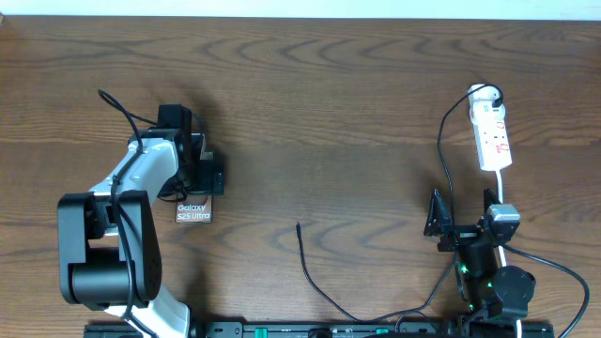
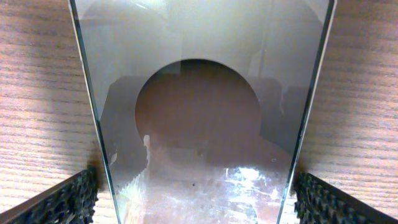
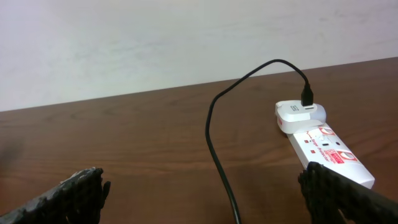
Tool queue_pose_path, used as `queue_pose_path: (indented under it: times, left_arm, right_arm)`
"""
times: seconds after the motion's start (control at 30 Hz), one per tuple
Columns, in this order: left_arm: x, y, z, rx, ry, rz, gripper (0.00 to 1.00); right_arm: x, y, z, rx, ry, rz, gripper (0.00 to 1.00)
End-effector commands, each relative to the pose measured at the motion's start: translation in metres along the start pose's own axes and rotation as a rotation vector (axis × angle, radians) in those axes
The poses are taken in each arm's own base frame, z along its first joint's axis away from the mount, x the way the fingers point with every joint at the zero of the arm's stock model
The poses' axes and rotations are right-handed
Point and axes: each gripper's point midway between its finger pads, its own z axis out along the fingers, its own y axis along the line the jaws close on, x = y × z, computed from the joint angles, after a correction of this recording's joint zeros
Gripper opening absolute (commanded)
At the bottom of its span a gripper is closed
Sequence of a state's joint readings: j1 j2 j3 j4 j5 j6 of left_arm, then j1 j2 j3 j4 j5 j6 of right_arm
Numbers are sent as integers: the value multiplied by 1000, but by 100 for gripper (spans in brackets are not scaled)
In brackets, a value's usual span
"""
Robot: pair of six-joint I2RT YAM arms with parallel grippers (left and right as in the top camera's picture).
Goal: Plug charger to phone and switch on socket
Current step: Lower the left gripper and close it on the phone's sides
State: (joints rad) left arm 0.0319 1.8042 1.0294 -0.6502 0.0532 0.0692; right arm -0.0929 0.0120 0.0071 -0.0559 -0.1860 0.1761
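the phone's not plugged in yet: the charger (image 1: 310, 272) tip lies loose on the table (image 1: 329, 113), well apart from the phone (image 1: 194, 213), which sits between the left gripper (image 2: 199, 200)'s wide jaws. the right gripper (image 1: 462, 212) gapes empty near the power strip (image 1: 493, 136); i can't tell whether its switch is on.

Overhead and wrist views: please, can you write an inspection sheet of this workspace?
Surface: brown wooden table.
Job's things: phone flat on the table; socket near the right arm; charger plugged in at the socket's far end, free tip on the table, not in the phone.
Clutter: nothing seen.
Grippers: left gripper open, astride the phone; right gripper open, empty, near the socket.
Cables: charger lies loose; white cord leaves the socket toward the right arm.
Surroundings: pale wall behind the table.
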Motion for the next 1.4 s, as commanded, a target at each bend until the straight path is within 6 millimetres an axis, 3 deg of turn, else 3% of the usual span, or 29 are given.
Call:
queue_pose_path:
  times: [0.0, 1.3, 1.37]
  left_arm:
    - [9, 4, 2, -17, 25, 14, 98]
    - [-4, 4, 2, -18, -24, 88, 99]
    - [-3, 4, 2, -17, -21, 88, 95]
  right_arm:
    - [1, 2, 0, -7, 1, 2, 99]
    - [1, 2, 0, -7, 1, 2, 99]
    - [1, 2, 0, -7, 1, 2, 99]
